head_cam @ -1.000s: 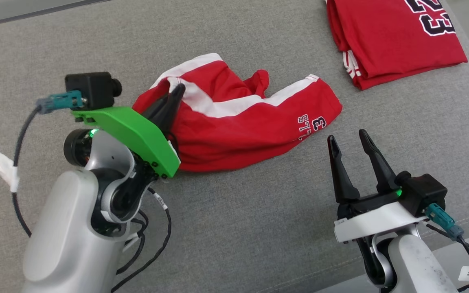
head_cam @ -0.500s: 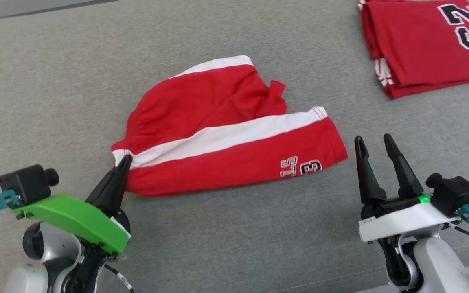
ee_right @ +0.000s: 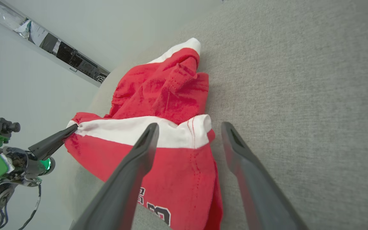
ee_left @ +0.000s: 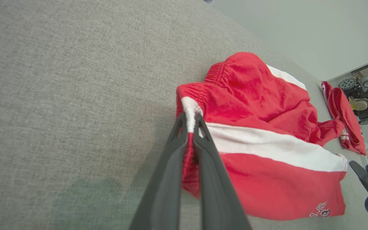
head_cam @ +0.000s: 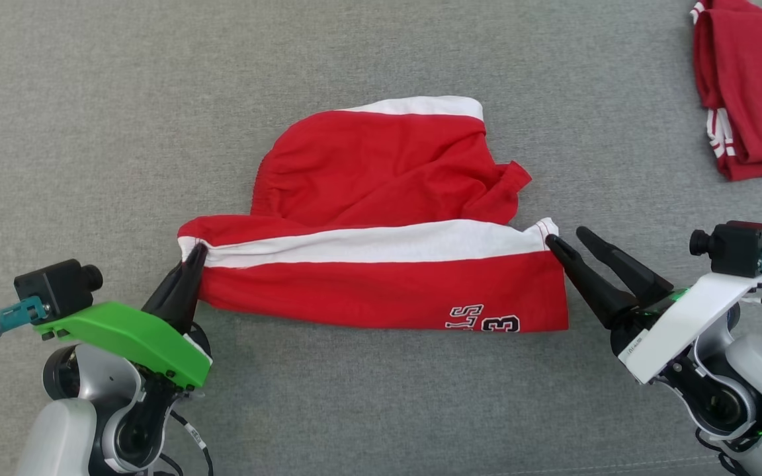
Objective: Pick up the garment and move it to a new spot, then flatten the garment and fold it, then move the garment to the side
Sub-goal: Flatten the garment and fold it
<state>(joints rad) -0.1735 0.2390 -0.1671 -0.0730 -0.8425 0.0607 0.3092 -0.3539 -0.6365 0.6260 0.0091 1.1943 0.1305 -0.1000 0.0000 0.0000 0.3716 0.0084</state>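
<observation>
- Shorts point(head_cam: 381, 297) lie spread out mid-scene on the grey fabric surface point(head_cam: 90, 132), waistband to the left, hem to the right.
- Left gripper point(head_cam: 194, 254): jaws pinched on the waistband's white stripe.
- Right gripper point(head_cam: 565, 235): jaws apart at the hem corner, gripping nothing.
- Folded red garment point(head_cam: 751, 99) lies far right.

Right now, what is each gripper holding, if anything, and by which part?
The left gripper pinches the red shorts by the waistband, at the white stripe. The right gripper is open at the leg hem, holding nothing.

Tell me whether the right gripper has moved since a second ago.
Yes. Measured against the folded jersey, the right gripper has swung leftward, away from it, and its open fingers now reach the hem of the shorts.
</observation>
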